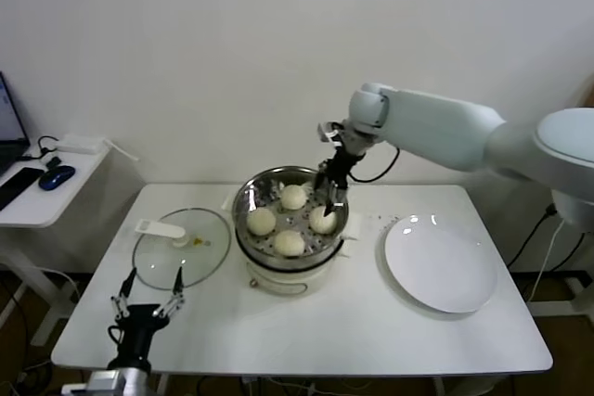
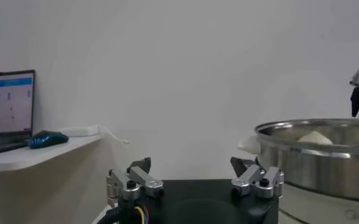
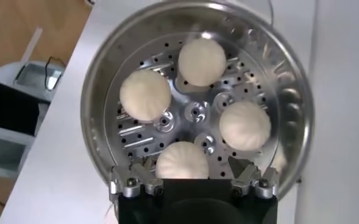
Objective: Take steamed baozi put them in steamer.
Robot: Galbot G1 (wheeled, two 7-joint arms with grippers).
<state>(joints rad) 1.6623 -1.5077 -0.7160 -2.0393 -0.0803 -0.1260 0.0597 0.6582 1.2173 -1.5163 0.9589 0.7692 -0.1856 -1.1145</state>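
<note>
Four steamed baozi (image 3: 145, 95) sit in the steamer (image 1: 249, 199); the right gripper (image 1: 327, 203) hovers spread wide above one, gripping nothing. One plate (image 1: 436, 266) beside the steamer.

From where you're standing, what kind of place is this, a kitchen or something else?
Probably an office or lab test setup, not a real kitchen: a plain white table against a bare wall, a side desk with a laptop and mouse, and only a steamer, its glass lid and a plate.
</note>
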